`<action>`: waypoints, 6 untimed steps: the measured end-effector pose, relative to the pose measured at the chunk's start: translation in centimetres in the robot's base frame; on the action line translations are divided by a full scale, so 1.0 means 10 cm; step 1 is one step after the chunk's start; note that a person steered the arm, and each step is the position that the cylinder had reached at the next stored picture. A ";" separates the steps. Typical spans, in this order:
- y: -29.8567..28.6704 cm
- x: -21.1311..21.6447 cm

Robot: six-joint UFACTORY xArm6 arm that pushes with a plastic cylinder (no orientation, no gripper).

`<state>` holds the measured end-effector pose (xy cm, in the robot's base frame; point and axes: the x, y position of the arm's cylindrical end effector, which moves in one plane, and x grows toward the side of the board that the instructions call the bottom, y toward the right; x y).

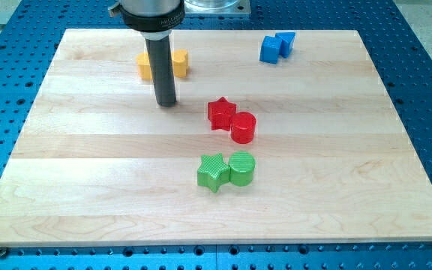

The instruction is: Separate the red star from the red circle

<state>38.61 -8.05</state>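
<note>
Nearest the view's bottom, on the pale wooden board (pixel 88 202), sit two green blocks side by side and touching: a green star (pixel 214 172) on the view's left and a green cylinder (pixel 242 168) on its right. Just above them, near the middle of the board, lie the two red blocks, also pressed against each other: the red circle (pixel 244 127), a short round cylinder, sits lower and to the view's right, while the red star (pixel 220 114) sits slightly higher and to the view's left, one of its points meeting the circle's side. Left of the red star and a little higher, my tip (pixel 167 103) rests on the board at the foot of the straight dark rod; it is near the star but apart from it, with bare wood between them, and it touches no block. There are no jaws to part or close, only the plain rod end. Farther up, behind the rod, two yellow blocks are partly hidden, their shapes unclear. At the view's top right stand two blue blocks (pixel 277 46), close together, shapes hard to make out.
</note>
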 end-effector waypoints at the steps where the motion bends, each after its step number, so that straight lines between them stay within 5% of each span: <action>1: -0.05 -0.01; 3: -0.17 -0.07; 6: 0.46 0.82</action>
